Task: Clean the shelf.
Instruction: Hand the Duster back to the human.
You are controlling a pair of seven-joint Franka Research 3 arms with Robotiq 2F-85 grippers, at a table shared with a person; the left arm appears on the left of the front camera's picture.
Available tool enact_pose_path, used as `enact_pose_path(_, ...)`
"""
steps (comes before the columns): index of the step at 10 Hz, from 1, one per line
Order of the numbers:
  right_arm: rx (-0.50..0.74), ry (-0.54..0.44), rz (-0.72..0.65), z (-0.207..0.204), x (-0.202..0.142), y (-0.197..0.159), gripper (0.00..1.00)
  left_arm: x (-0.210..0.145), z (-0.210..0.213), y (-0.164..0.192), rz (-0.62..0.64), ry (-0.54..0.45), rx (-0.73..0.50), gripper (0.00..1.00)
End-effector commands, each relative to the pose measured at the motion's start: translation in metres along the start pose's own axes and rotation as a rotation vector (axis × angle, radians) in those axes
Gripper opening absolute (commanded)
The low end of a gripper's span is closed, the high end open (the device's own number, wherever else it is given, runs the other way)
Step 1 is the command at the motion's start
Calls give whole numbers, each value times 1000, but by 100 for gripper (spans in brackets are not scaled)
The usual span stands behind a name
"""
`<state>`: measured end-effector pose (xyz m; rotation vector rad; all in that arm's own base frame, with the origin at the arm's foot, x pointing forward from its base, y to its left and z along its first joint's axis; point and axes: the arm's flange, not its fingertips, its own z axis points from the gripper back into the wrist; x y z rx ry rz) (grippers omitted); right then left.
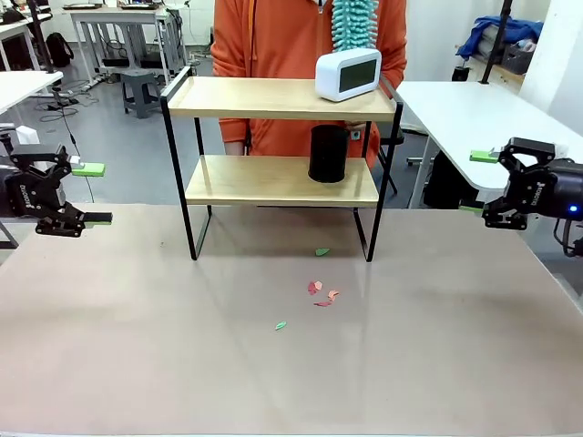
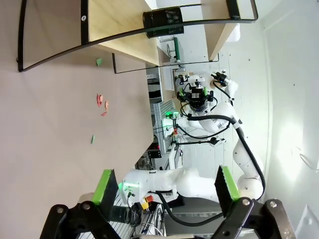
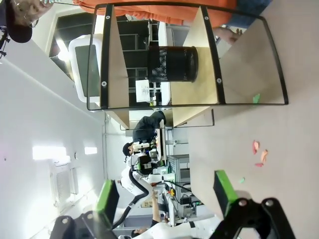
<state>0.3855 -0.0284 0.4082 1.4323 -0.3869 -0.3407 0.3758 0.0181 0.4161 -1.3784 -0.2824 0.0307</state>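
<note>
The front view shows a person in orange (image 1: 273, 36) behind the shelf (image 1: 282, 177), holding a teal duster (image 1: 353, 23); the wrist views cut most of that off. The shelf stands at the table's (image 1: 137, 364) far middle. A white clock (image 1: 348, 74) sits on its top board, and a black mesh cup (image 1: 328, 153) on the lower; whether the cup holds anything is hard to say. Small scraps (image 1: 319, 289) lie on the table in front. The left gripper (image 1: 77, 194) and right gripper (image 1: 492, 182) hang at the table's sides, jaws apart and empty.
</note>
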Motion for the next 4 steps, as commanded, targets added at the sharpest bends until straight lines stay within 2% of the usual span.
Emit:
enact_pose_path(1, 0, 17, 2, 1, 0, -1, 100, -1, 0, -2, -9, -2, -1, 100)
enact_pose_path(4, 0, 17, 2, 1, 0, -1, 100, -1, 0, -2, -9, -2, -1, 100)
